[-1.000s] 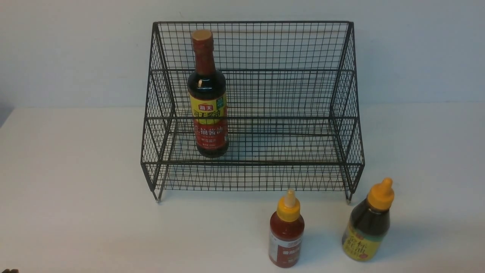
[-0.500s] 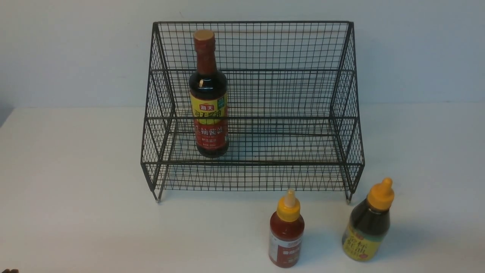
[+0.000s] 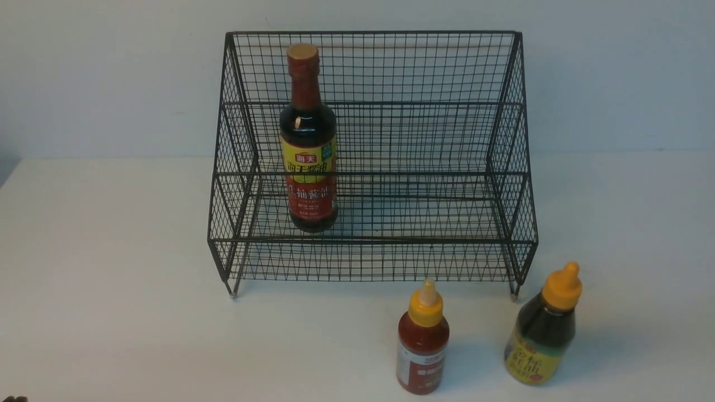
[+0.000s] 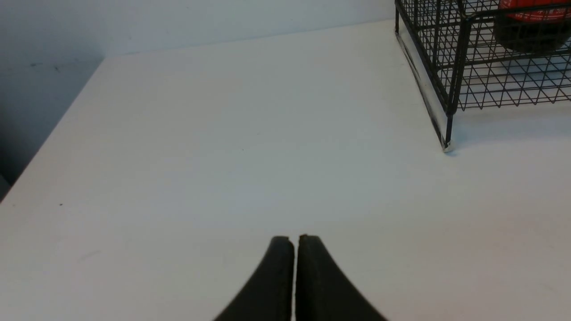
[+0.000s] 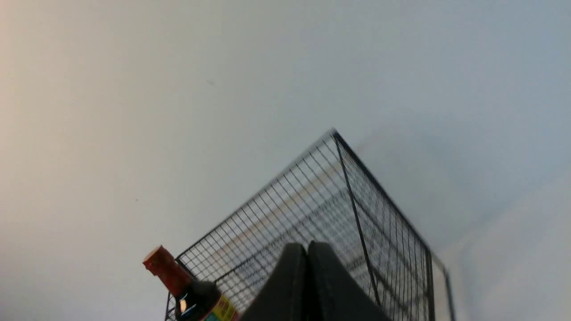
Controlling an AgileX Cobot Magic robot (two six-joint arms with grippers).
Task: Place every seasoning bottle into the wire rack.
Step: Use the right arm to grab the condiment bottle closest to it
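Over a white tabletop [image 3: 111, 290] backed by a pale wall [image 3: 111, 84], found the left gripper [image 4: 294, 240] with its fingers [image 4: 276, 272] pressed together, pinching nothing, low over bare table and apart from the front left corner of the wire rack [image 3: 424, 240]. Found the right gripper [image 5: 307, 247] likewise, fingers [image 5: 330, 285] squeezed against each other and empty, aimed up past the rack's top edge toward the wall, clear of every bottle. Moving outward, saw the tall soy-sauce bottle [image 3: 310, 167] standing upright inside the rack, toward its left side, red neck rising in front of the mesh back. Could not settle the tier under it through the crossing wires. Saw the small red bottle [image 3: 423, 352] with yellow nozzle cap upright on the table in front of the rack, right of centre, apart from the front rail. Saw the squat dark bottle [image 3: 540, 340] with orange-yellow cap just to its right, near the rack's front right foot, touching neither rack nor neighbour. Judged one bottle of three placed and two left to go, neither yet approached. Reckoned the right arm the likelier choice for both, with plenty of free mesh to the right of the soy sauce.
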